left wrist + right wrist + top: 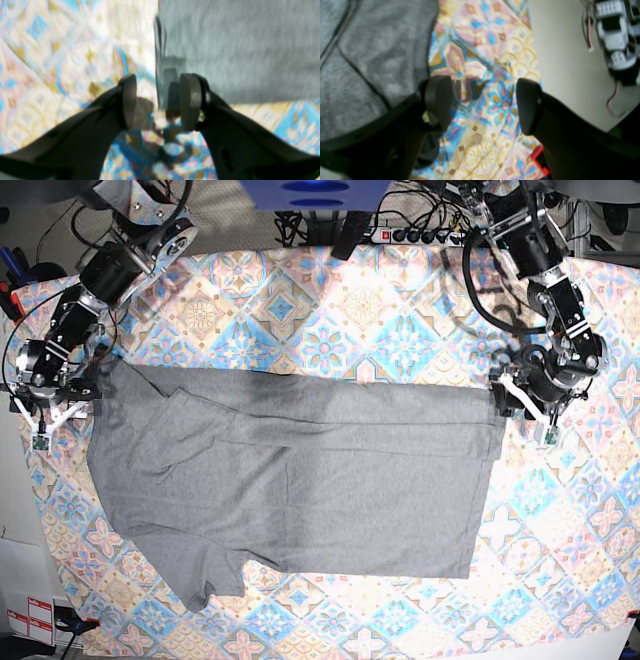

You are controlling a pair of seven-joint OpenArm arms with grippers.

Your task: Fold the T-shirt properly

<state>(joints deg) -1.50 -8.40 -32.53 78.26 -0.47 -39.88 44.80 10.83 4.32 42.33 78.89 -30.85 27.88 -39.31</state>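
The T-shirt (300, 480) lies spread flat over the tablecloth (400, 330), already doubled across its width so that a straight folded edge runs along its far side, with one sleeve (195, 575) trailing out at its near corner on the right arm's side. Each arm sits at one end of that folded edge, which reads as the corners having been laid there to keep the fold square. The left gripper (157, 102) hangs low over the shirt's far corner on its own side, its wrist bent steeply down; in the left wrist view its jaws stand partly apart, straddling the shirt's side edge, one pad (190, 100) over the grey cloth and the other over the tablecloth, with no fabric visibly pinched between them. That view is blurred, so light contact cannot be ruled out. The right gripper (482, 105) is at the opposite end of the fold, jaws wide apart and empty, poised over bare tablecloth just beside the shirt's edge, its arm reaching down from the table's far corner.
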